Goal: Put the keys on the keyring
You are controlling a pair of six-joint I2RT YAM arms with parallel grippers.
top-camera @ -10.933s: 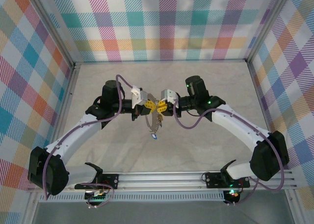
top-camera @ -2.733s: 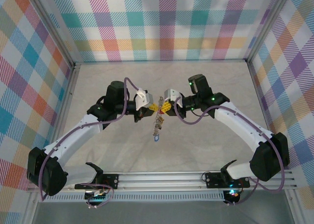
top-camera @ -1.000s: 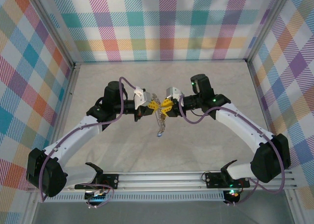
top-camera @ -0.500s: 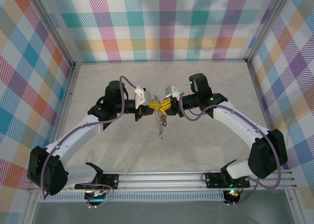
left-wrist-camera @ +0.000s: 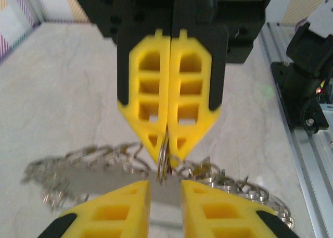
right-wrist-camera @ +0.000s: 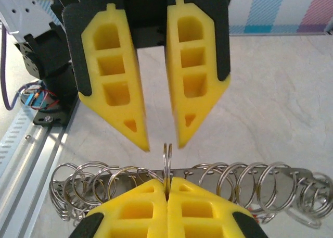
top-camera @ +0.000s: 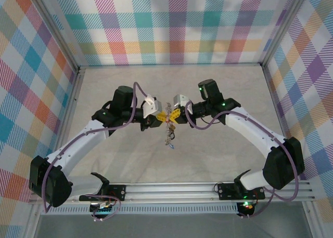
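— What lies beneath you?
— The table (top-camera: pixel 130 160), pale and marbled, spreads under the keyring (right-wrist-camera: pixel 291 174). I cannot tell whether the keyring rests on it or hangs clear of it.

— And your arms?
— My left arm (top-camera: pixel 78 144) comes in from the keyring's left and my right arm (top-camera: pixel 255 134) from its right. They meet nose to nose over its middle.

— Your jaws?
— My right gripper (left-wrist-camera: pixel 165 157) is clenched. Its yellow fingers (left-wrist-camera: pixel 151 92) press together just above the keyring's middle, nipping a thin upright loop (right-wrist-camera: pixel 167 160) that shows edge-on. My left gripper (right-wrist-camera: pixel 163 144) is released. Its fingertips (right-wrist-camera: pixel 140 134) stand parted on either side of that same loop's top, with a sliver of gap on each side, and they grip nothing.

— Describe the keyring.
— It is a long, flat grey band running crosswise to both grippers. A row of wire loops (right-wrist-camera: pixel 229 180) is strung along it, on both sides of the nipped one. I cannot tell whether the nipped one is threaded on the band too.

— Anything smaller?
— A blue speck (top-camera: pixel 170 142) sits at the keyring's near end, too small to make out.
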